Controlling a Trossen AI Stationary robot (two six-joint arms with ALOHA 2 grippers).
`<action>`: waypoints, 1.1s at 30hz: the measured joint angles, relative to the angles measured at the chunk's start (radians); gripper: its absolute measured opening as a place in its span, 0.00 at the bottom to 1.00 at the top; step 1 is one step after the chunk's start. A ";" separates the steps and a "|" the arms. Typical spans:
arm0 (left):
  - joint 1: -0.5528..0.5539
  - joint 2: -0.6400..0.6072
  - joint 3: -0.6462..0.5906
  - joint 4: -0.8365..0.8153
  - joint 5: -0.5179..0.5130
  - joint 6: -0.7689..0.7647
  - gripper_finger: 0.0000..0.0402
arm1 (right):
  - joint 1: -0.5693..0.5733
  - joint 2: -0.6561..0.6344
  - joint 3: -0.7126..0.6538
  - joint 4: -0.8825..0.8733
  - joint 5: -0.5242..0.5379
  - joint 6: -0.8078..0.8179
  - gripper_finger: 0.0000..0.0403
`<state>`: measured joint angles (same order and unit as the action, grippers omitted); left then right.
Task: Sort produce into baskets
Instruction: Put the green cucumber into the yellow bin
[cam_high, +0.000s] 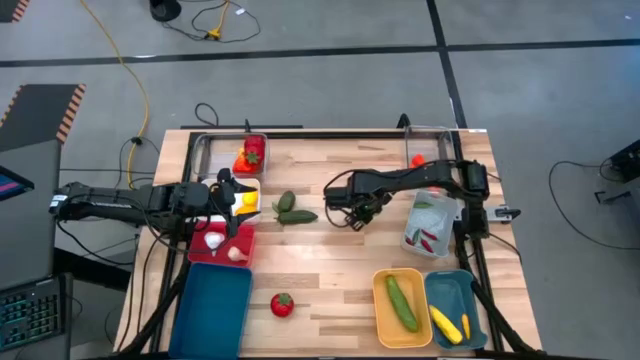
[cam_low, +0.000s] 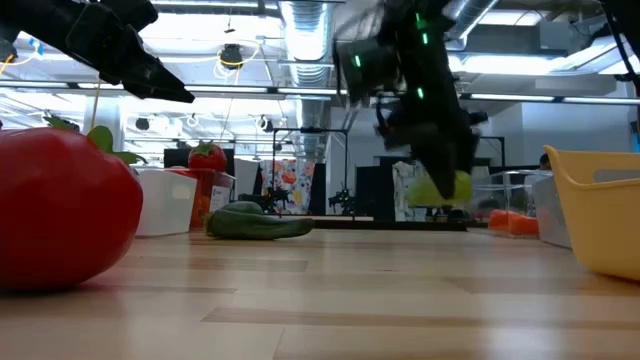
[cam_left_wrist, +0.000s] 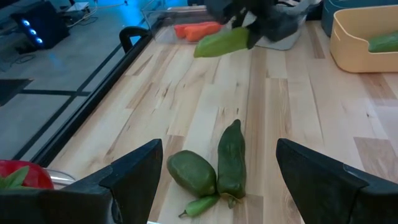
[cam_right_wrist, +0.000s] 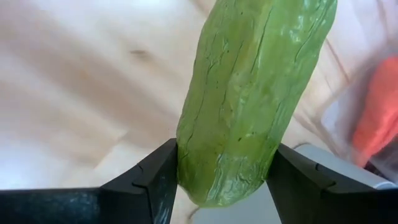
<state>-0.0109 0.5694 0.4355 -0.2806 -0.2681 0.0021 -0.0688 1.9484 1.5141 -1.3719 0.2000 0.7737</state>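
My right gripper (cam_high: 357, 212) is over the middle of the table, shut on a light green cucumber (cam_right_wrist: 255, 93), which also shows in the left wrist view (cam_left_wrist: 222, 42) and the low view (cam_low: 440, 188). My left gripper (cam_high: 238, 196) is open and empty at the table's left, above the white tray (cam_high: 246, 200). Three dark green vegetables (cam_high: 291, 209) lie on the wood between the two grippers, and they show ahead of the left fingers (cam_left_wrist: 231, 158). My right gripper pinches the cucumber between its two fingers, on opposite sides near one end (cam_right_wrist: 186, 155). The fingers come from above and lie across it. The cucumber is lifted clear of the table, and most of its length sticks out past the fingers.
On the left are a clear tray with red fruit (cam_high: 251, 155), a pink-red tray with garlic (cam_high: 226, 245) and a dark teal tray (cam_high: 212, 310). A tomato (cam_high: 282, 304) lies near the front. On the right are an orange-yellow tray with a cucumber (cam_high: 402, 306), a small teal tray (cam_high: 455, 310) and clear trays (cam_high: 430, 225).
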 joint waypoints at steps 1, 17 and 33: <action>0.000 0.000 0.000 0.000 0.000 0.000 0.75 | 0.017 0.000 0.033 -0.014 -0.006 -0.012 0.59; 0.000 0.000 0.000 0.001 0.000 -0.003 0.75 | 0.414 -0.001 0.316 -0.089 -0.191 -0.016 0.59; 0.000 0.000 0.000 0.001 0.000 -0.018 0.75 | 0.838 -0.001 0.294 -0.102 -0.225 0.523 0.60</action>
<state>-0.0107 0.5694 0.4355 -0.2798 -0.2682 -0.0154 0.7694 1.9476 1.8080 -1.4739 -0.0250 1.2967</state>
